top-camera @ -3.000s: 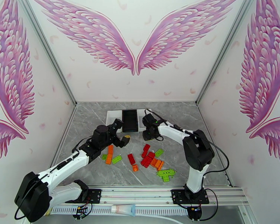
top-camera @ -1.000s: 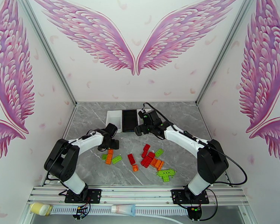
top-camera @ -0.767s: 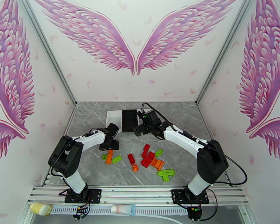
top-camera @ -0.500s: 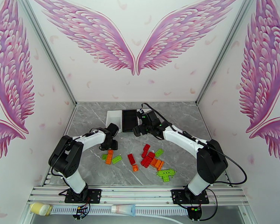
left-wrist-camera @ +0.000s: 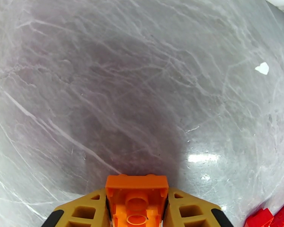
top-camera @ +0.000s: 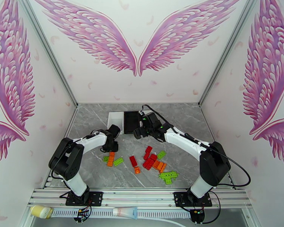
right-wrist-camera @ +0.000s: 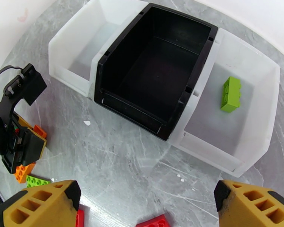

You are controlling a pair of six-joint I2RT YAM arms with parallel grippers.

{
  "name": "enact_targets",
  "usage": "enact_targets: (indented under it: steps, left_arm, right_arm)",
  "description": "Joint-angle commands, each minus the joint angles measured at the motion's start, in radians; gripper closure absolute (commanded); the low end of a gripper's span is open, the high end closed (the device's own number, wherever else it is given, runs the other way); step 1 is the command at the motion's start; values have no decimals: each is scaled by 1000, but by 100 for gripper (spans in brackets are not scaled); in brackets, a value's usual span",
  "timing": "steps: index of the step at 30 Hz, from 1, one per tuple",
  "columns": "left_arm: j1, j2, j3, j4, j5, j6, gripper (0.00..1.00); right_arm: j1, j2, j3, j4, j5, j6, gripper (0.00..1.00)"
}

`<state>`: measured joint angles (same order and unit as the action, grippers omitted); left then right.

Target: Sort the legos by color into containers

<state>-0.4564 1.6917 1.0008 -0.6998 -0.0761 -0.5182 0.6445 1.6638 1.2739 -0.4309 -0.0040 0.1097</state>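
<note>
1. Sliding a touch left over the last half second, the right pincer [top-camera: 139,132] now hangs over the near end of the black tray [top-camera: 130,118]. Three seconds ago it sat further right.
2. And the left arm, stretched low across the counter [top-camera: 87,122] three seconds ago, is now folded with its elbow up. The left pincer [top-camera: 112,145] has barely stirred in the last half second, just beyond the loose bricks.
3. Wrist view, and the left pincer [left-wrist-camera: 136,216] is clamped on an orange brick [left-wrist-camera: 136,188]. Its hollow underside faces the camera, its length runs along the fingers, and its free end points out over bare counter.
4. Over to the right pincer [right-wrist-camera: 145,205]: fingers spread wide apart, nothing between them, looking down on the containers.
5. Three trays joined in a row there: left white tray [right-wrist-camera: 74,53], black tray in the middle, right white tray [right-wrist-camera: 217,140]. That last one holds a lime green brick [right-wrist-camera: 231,94], its long axis roughly along the tray's length.
6. On the counter between trays and arm bases the legos lie scattered. An orange pair [top-camera: 111,159] has its long axis running near to far, with a green plate [top-camera: 118,161] just beside it at an angle. A red cluster [top-camera: 149,159] sits mid-counter, and joined green plates [top-camera: 168,176] lie nearest the bases.
</note>
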Motion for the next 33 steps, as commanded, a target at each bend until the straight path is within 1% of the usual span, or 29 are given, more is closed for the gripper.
enact_targets:
  steps: [1, 5, 9, 12, 16, 20, 23, 29, 31, 33]
  left_arm:
    - [0, -104, 2, 41, -40, 34, 72]
    - [2, -155, 42, 92, -97, 62, 71]
    - [14, -145, 98, 196, -128, 87, 71]
    - [27, -92, 180, 246, -143, 111, 71]
    - [48, 17, 328, 258, -148, 133, 71]
    - [65, 122, 437, 286, -157, 153, 70]
    - [73, 180, 480, 332, -179, 183, 70]
    - [96, 272, 544, 351, -157, 187, 68]
    - [97, 278, 526, 383, -157, 188, 65]
    - [99, 271, 510, 407, -155, 184, 59]
  right_arm:
    - [14, -37, 15, -9, 13, 42, 1]
    - [15, -68, -17, 7, 63, 99, 1]
    - [15, -83, -24, 7, 108, 178, 1]
    - [16, -99, -37, 17, 125, 216, 1]
    - [15, -117, -53, 14, 148, 237, 1]
    - [15, -124, -62, 7, 153, 250, 1]
    - [14, -125, -55, -19, 159, 258, 1]
    - [12, -144, -68, -37, 175, 281, 1]
    - [12, -144, -69, -46, 181, 306, 0]
    - [11, -144, -68, -59, 187, 339, 1]
